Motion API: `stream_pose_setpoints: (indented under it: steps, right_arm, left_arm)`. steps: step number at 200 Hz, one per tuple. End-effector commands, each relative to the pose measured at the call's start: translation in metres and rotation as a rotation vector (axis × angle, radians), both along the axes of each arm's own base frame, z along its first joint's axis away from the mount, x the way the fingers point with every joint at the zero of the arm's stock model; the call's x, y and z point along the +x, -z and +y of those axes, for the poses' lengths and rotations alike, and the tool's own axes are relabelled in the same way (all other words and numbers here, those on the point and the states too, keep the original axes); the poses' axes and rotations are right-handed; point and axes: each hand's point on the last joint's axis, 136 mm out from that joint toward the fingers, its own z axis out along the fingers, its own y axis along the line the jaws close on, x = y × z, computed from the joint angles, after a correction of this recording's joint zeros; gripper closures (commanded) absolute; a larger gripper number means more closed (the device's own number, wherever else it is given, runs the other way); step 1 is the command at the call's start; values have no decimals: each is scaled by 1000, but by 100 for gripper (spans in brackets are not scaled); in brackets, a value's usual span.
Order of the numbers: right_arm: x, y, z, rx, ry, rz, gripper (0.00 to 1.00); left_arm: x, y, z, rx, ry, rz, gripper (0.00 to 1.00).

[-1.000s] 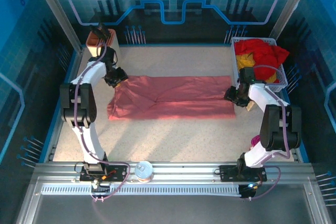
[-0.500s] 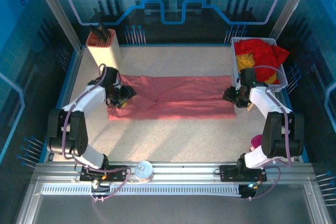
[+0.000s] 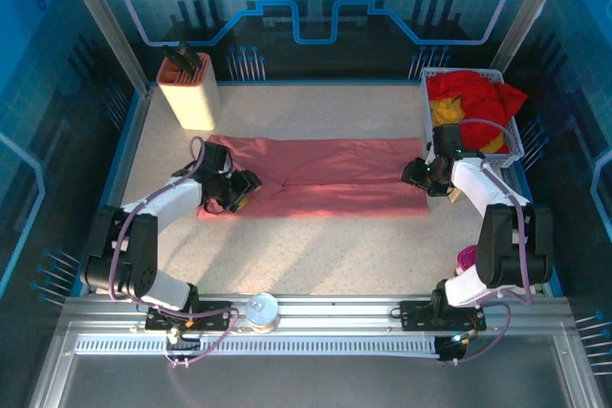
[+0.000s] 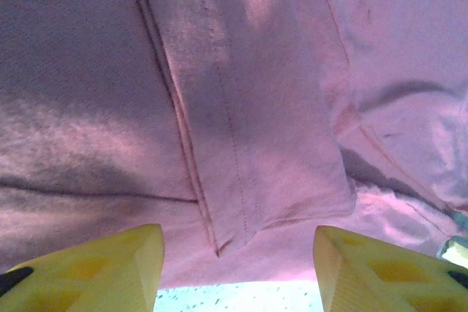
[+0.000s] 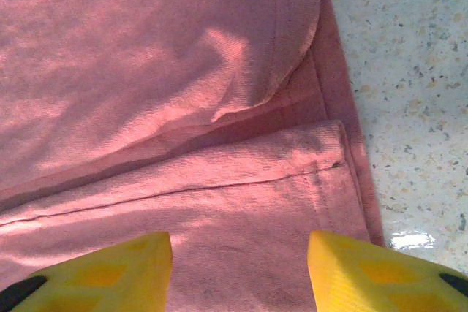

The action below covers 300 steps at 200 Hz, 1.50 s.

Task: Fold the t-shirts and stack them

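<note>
while a large dusty salmon-pink t-shirt (image 3: 325, 174) lies folded into a long flat band across the middle of the pale speckled table (image 3: 316, 255), both arms reach low to its two ends. the left gripper (image 3: 241, 188) sits at the band's left end, close to the near edge of the cloth. in the left wrist view its yellow fingers (image 4: 95, 268) stand well apart with nothing clamped between them. the pink fabric, with a stitched hem and a folded flap, lies just ahead of the tips, and a sliver of table shows in the gap. the right gripper (image 3: 418, 174) hangs over the band's right end. in the right wrist view its yellow fingertips (image 5: 365, 268) are likewise spread wide and hold nothing, poised above layered pink cloth whose edge runs down the right side against bare table.

at the far right corner stands a white plastic mesh basket (image 3: 514, 145), just beyond the right arm. a crumpled bright red t-shirt (image 3: 478, 97) fills most of it and spills over the rim, and a yellow t-shirt (image 3: 446, 117) shows beneath the red one. at the far left, apart from the pink band, a tall beige holder (image 3: 191, 102) stands upright with dark objects sticking out of its top.
</note>
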Motion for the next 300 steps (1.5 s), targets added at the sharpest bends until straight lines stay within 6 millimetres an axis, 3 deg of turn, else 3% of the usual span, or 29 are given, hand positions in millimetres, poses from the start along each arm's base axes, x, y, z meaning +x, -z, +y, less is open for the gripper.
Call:
stream_pose_setpoints:
  steps: [1, 43, 91, 157, 203, 242, 250, 283, 300]
  right_arm:
    - [-6, 3, 4, -2, -15, 7, 47]
    - [-7, 7, 5, 3, -16, 15, 47]
    - [-8, 7, 5, 4, -17, 16, 47]
    - [-11, 11, 4, 2, -17, 29, 49]
    - [-11, 10, 6, 10, -19, 30, 49]
    - [-13, 7, 7, 18, -22, 25, 49]
    - [-13, 7, 8, 22, -22, 27, 49]
    - [-16, 4, 10, 31, -27, 23, 49]
    - [-19, 3, 10, 26, -30, 23, 49]
  left_arm:
    - [11, -1, -10, -38, 0, -15, 45]
    - [13, 18, -12, -38, -3, 3, 49]
    - [18, 20, -20, -42, 9, -18, 62]
    - [27, 11, -17, 16, 30, -28, 100]
    - [56, -5, -21, 88, 112, -29, 100]
    - [84, -2, -25, 217, 232, 27, 100]
    - [90, 2, -25, 239, 247, 37, 94]
    - [111, 16, -29, 269, 288, 50, 88]
    - [116, 10, -35, 259, 305, 21, 75]
